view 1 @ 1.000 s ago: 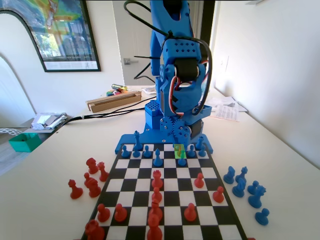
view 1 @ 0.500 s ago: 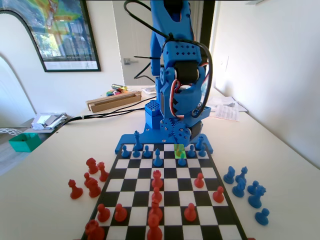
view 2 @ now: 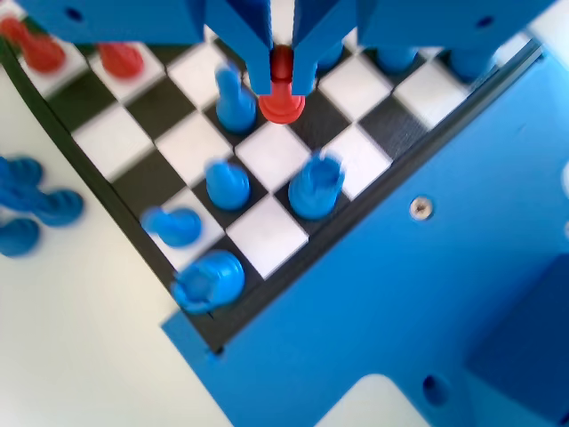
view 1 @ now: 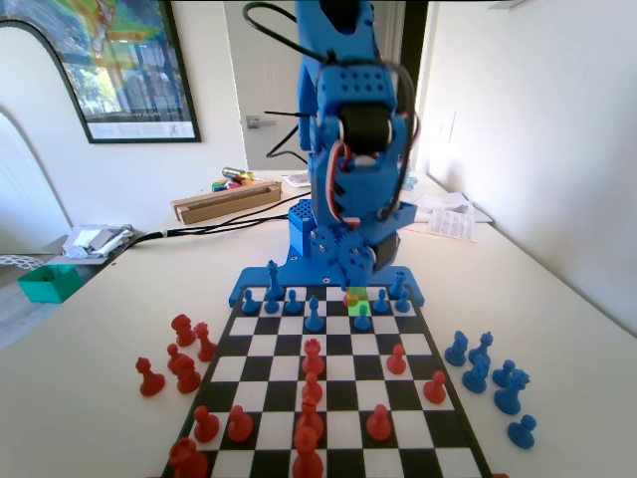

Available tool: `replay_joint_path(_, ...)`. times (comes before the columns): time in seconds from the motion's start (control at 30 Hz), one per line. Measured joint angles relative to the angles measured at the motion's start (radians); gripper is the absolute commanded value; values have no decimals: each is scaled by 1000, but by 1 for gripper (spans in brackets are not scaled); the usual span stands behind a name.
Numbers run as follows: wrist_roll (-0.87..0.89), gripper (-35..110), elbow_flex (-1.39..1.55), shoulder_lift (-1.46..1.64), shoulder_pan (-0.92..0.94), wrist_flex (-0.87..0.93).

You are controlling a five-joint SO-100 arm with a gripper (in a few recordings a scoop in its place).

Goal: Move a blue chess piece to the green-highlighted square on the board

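Blue chess piece (view 1: 362, 317) standing just below the gripper (view 1: 354, 282), at the near edge of the green-highlighted square (view 1: 358, 300). Risen slightly higher above the board (view 1: 328, 398) than half a second ago. Jaws narrow around a red chessman (view 2: 283, 100), perhaps only lying beyond the gap; cannot tell from this blurred wrist view. Probably no blue piece lifted yet.

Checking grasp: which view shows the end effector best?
Wrist view: the end effector frames a red piece at close range; contact unclear. Fixed view shows it low over the board's far rows, jaws hard to make out.
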Motion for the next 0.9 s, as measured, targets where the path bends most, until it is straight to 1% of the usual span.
replay_joint_path(0.23, -69, 1, -123, 107, 107, 179)
replay_joint_path(0.37, -118, 1, -202, 138, 199, 261)
replay_joint_path(0.6, -176, 1, -299, 138, 425, 311)
replay_joint_path(0.77, -218, 1, -322, 114, 588, 314)
replay_joint_path(0.9, -261, 1, -324, 32, 698, 295)
